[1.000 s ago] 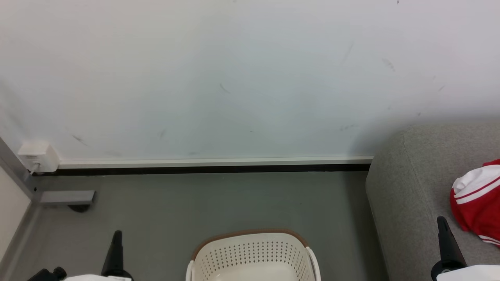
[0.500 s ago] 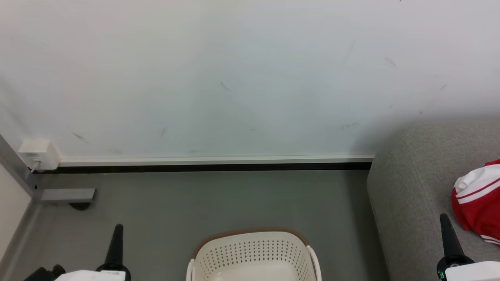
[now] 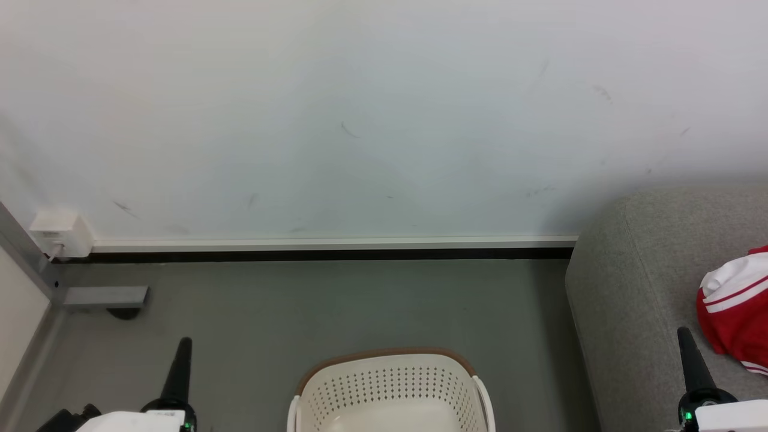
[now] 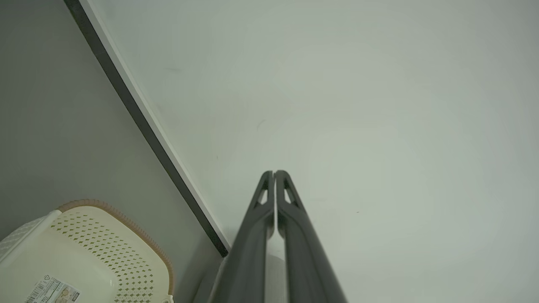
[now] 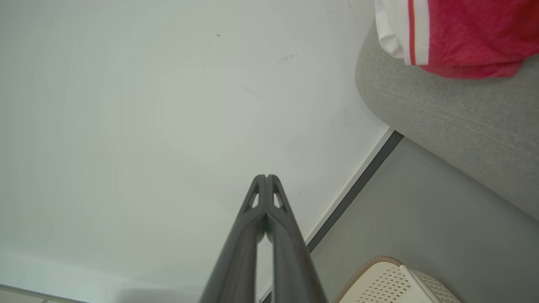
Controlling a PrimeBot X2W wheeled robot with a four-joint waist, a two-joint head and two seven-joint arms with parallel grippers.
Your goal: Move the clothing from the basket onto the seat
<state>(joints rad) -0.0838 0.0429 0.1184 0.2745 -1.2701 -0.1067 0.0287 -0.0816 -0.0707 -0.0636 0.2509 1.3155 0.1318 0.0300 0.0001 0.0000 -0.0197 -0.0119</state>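
1. A pale wall (image 3: 360, 120) with faint scuff marks takes up the far half of the scene and ends low down in a white strip over a dark skirting line (image 3: 330, 255)
2. The grey floor (image 3: 288, 312) runs from that skirting to the near edge
3. The seat (image 3: 636, 282), grey woven upholstery with a rounded corner, stands at the right with its far end against the wall
4. The basket (image 3: 387, 384) sits on the floor at near centre, left of the seat and apart from it; it is cream with rows of small holes and a brown rim, and a printed label shows inside it in the left wrist view
5. The clothing (image 3: 735, 312), a red bundle with a white panel and a thin red stripe, lies on the seat at the far right, partly cut off by the frame
6. The left gripper (image 3: 183, 345) hangs at near left over the floor, left of the basket, its fingers pressed together on nothing
7. The right gripper (image 3: 683, 333) hangs at near right over the seat, just left of the clothing with grey fabric showing between them, its fingers pressed together and holding nothing
8. A small white box (image 3: 60, 231) sits on the wall at far left, just above the skirting
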